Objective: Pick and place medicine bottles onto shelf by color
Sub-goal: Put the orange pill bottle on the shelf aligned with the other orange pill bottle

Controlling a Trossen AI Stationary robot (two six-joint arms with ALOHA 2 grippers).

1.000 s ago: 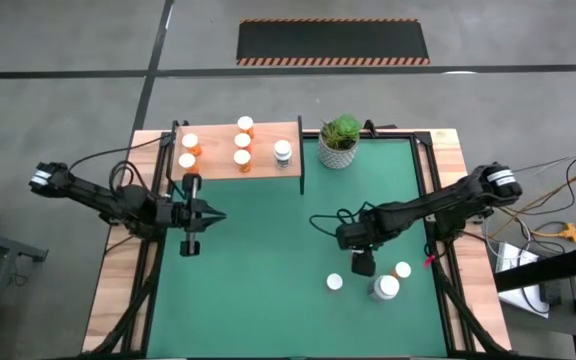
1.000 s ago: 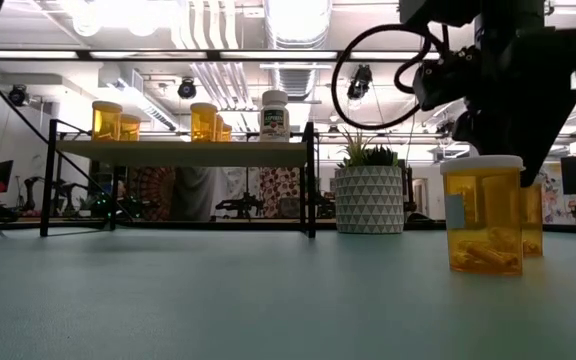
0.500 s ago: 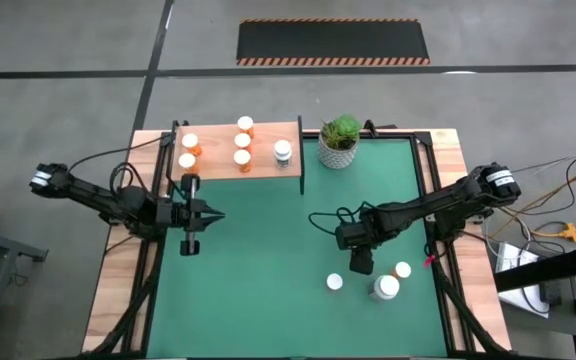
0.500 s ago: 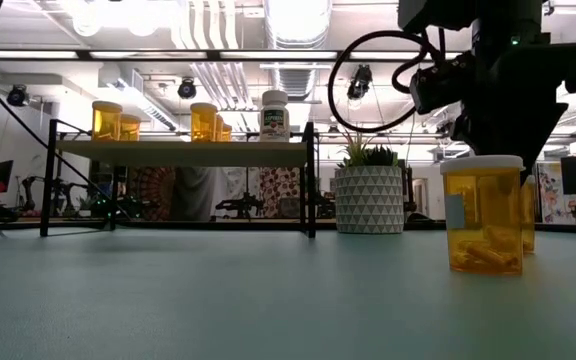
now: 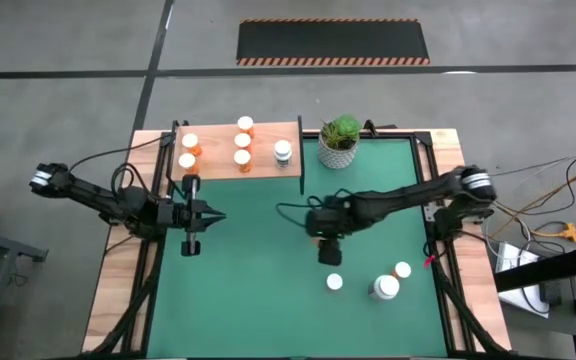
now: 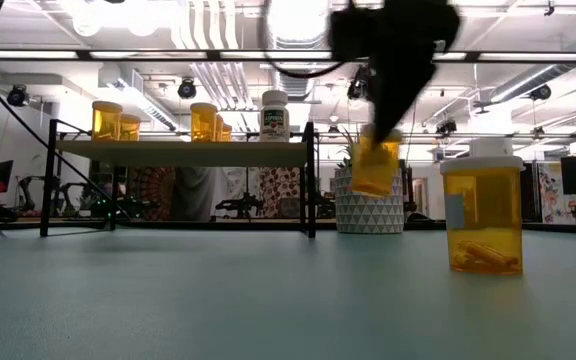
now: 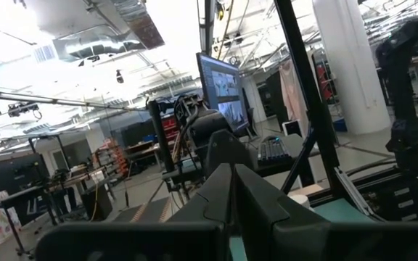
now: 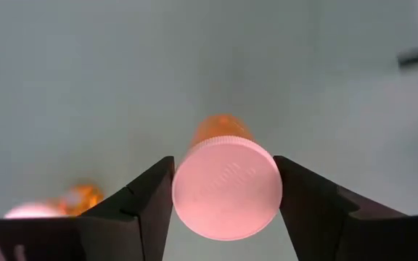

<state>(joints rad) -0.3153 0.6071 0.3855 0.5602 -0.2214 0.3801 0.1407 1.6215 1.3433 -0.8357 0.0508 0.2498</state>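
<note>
My right gripper (image 5: 330, 252) hangs over the middle of the green mat, shut on an orange medicine bottle (image 6: 375, 166) with a white cap, clear of the table. Three more bottles stand on the mat toward the near right: a white-capped one (image 5: 335, 283), a wider one (image 5: 385, 288) and an orange one (image 5: 402, 270). The wooden shelf (image 5: 218, 168) at the far left carries several orange bottles (image 5: 242, 140) and a white one (image 5: 283, 151). My left gripper (image 5: 211, 216) waits shut, just in front of the shelf. My right gripper pinches the bottle's white cap (image 8: 227, 190) between its two fingers (image 8: 151, 199), one on each side of the cap. The fingers come steeply from above. The bottle hangs below them, slightly tilted and lifted clear of the mat (image 6: 268, 300).
A potted green plant (image 5: 339, 140) stands at the far edge, right of the shelf. Thin black posts (image 6: 311, 180) carry the shelf. The mat between the shelf and my right gripper is bare.
My right gripper has risen and gone toward the table's left edge, away from the bottles at the near right. The orange bottle has come up off the mat with it and now hangs clear, slightly tipped.
</note>
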